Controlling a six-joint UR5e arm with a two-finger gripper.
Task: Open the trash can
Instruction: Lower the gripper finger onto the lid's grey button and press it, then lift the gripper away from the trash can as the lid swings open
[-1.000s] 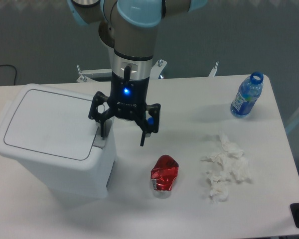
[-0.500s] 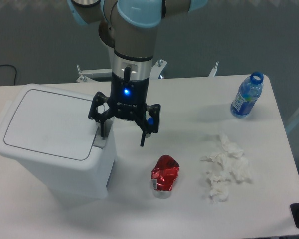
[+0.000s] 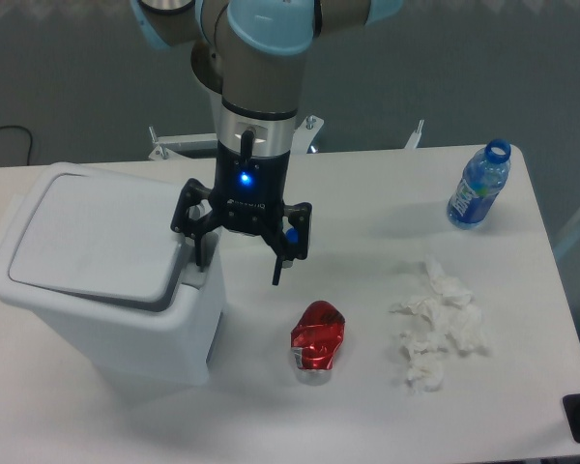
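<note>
Since a moment ago, your trash can (image 3: 106, 290) lid has sprung ajar; the gripper (image 3: 240, 259), fingers spread, presses its push-button tab (image 3: 191, 277). Opening is underway.

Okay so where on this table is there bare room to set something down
Bare stretches: the back strip between the claw and the water bottle, and the front edge of the table below the crushed red can. It is crowded around the trash can and by the crumpled tissues.
</note>
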